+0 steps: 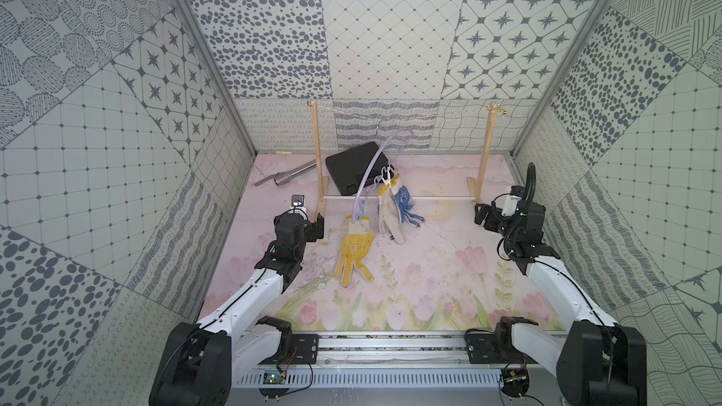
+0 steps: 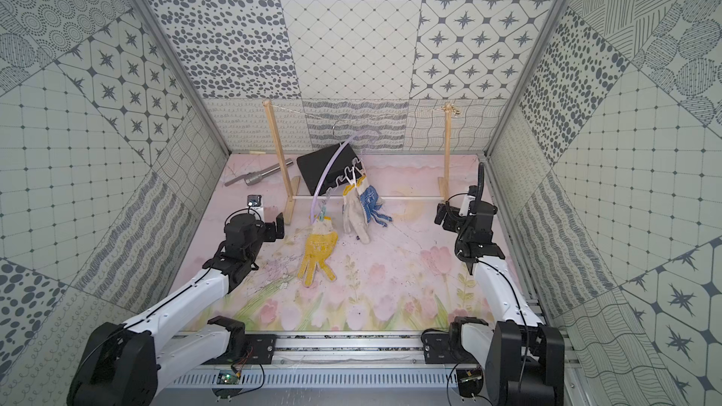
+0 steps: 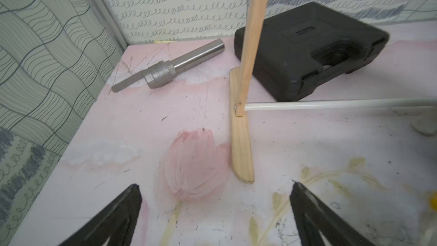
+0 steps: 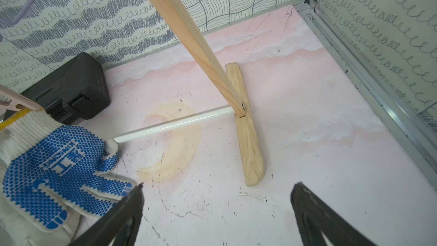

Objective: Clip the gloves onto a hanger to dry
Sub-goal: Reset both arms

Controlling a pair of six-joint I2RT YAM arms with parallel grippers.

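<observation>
Seemingly the clipping was finished. In both top views the thin translucent lilac plastic hanger (image 1: 369, 173) appeared to hang, steeply tilted, by its wire hook from the string of the two-post wooden frame (image 1: 318, 150) at 12 o'clock of the table's middle. All three gloves dangled from its pegs: the off-white knitted glove with a yellow-dotted face (image 1: 353, 251) at the low end, and at its 2 o'clock the blue-dotted knitted glove (image 1: 406, 203) against a plain-faced off-white glove (image 1: 386, 218). Whether their fingertips rested on the pink flower-printed table (image 1: 429, 287) could not be told. The left gripper (image 1: 319, 224) stood at 9 o'clock of the yellow-dotted glove, apart from it; the right gripper (image 1: 482, 214) stood well apart at 3 o'clock of the blue-dotted one. In the left wrist view the jaws gaped wide with nothing between them, above bare table near the frame's wooden foot (image 3: 241, 138), with a grey metal shaft (image 3: 165, 67) and a black plastic case (image 3: 307, 50) beyond. In the right wrist view the jaws were likewise spread wide and empty, and a pale pink peg (image 4: 21, 105) pinched the blue-dotted glove's yellow-edged cuff. No glove lay loose, so nothing of the task seemed left.
</observation>
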